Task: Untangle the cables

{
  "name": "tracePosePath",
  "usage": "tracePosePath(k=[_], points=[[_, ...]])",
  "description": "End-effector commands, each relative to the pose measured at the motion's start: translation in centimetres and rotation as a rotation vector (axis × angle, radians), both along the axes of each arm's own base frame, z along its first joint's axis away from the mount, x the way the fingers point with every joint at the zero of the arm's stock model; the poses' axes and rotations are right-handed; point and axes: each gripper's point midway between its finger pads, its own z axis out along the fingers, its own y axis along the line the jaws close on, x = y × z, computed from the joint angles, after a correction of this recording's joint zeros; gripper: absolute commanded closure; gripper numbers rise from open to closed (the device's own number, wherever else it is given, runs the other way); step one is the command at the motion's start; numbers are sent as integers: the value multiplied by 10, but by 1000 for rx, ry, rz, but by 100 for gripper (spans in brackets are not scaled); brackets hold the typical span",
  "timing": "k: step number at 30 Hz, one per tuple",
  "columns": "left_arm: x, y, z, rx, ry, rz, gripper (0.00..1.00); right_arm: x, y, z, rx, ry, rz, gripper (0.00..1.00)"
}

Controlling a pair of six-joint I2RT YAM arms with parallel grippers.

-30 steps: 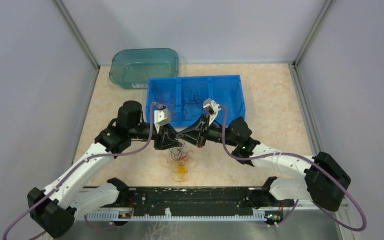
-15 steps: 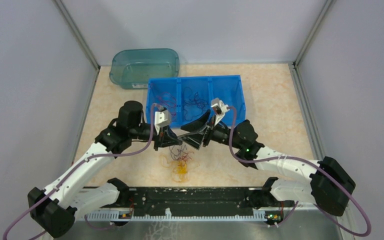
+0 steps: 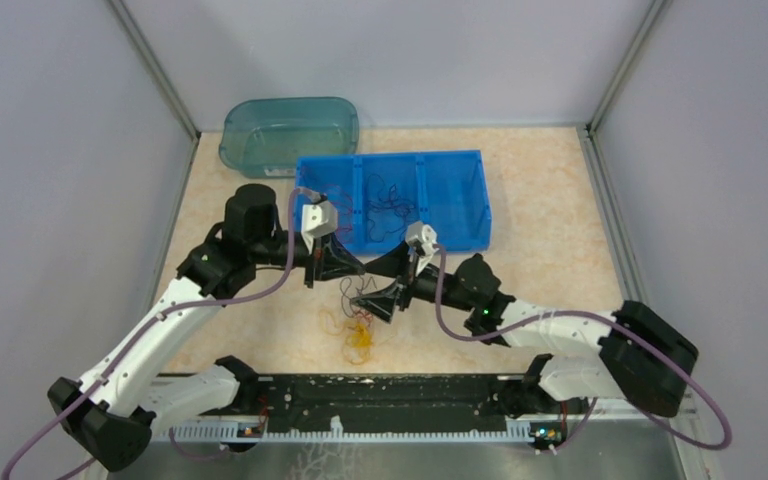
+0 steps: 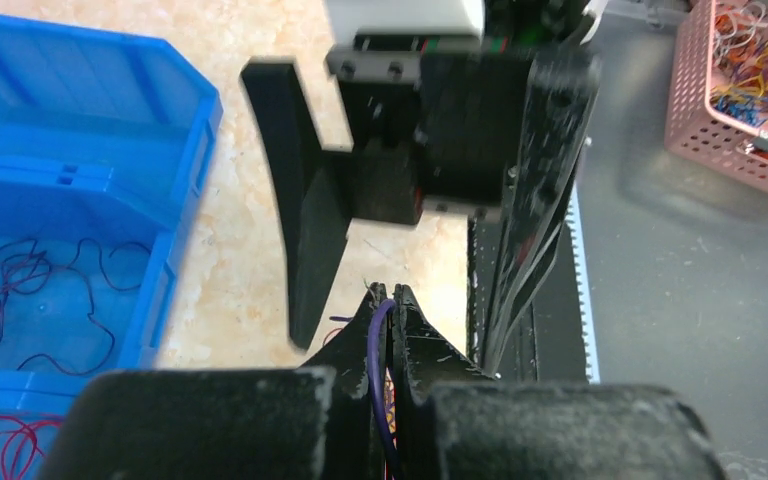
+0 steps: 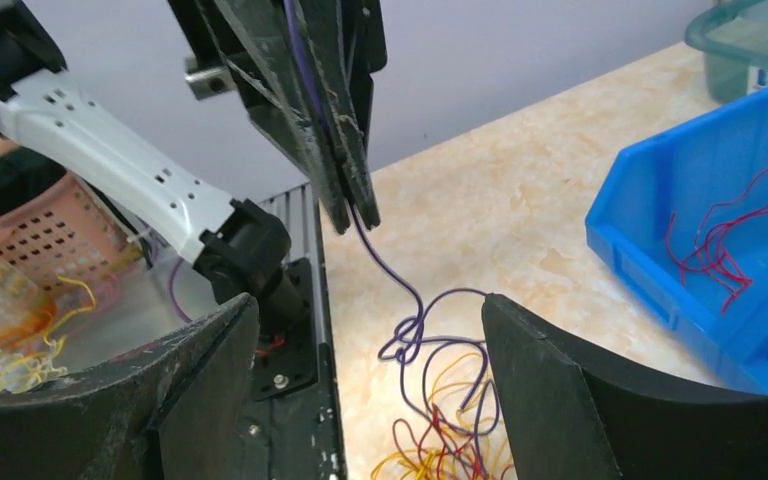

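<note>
The cables lie as a small curly clump [image 3: 358, 328] of red, yellow and purple strands on the table between the arms. My left gripper [image 3: 357, 272] [image 4: 389, 293] is shut on a purple cable [image 4: 381, 335], which hangs from its fingers [image 5: 332, 130] down into the clump [image 5: 440, 440]. The purple cable [image 5: 410, 330] makes a small knot-like loop above the red and yellow strands. My right gripper [image 3: 368, 288] [image 5: 368, 300] is open, with one finger on each side of that hanging cable and nothing in its grip.
A blue three-part bin [image 3: 460, 165] behind the grippers holds red and dark wires [image 5: 720, 240]. A teal tub [image 3: 290, 135] stands at the back left. A black rail [image 3: 380, 395] runs along the near edge. A pink basket [image 4: 750, 90] of coloured wires sits beyond the rail.
My left gripper has shut on the purple cable and drawn it up. My right gripper has opened wide and dropped a little, towards the clump.
</note>
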Motion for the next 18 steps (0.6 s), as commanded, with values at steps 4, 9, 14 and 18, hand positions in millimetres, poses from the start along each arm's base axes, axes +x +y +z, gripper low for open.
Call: tracePosePath(k=[4,9,14,18], points=[[-9,-3,49,-60,5,-49,99,20,43,23,98,-109,2,25],[-12,-4,81,-101,-33,-62,99,25,59,-4,100,-35,35,39],[-12,-5,119,-151,-104,-68,99,24,62,-24,104,10,51,49],[-7,-4,150,-187,-205,-47,99,25,64,-48,57,53,40,51]])
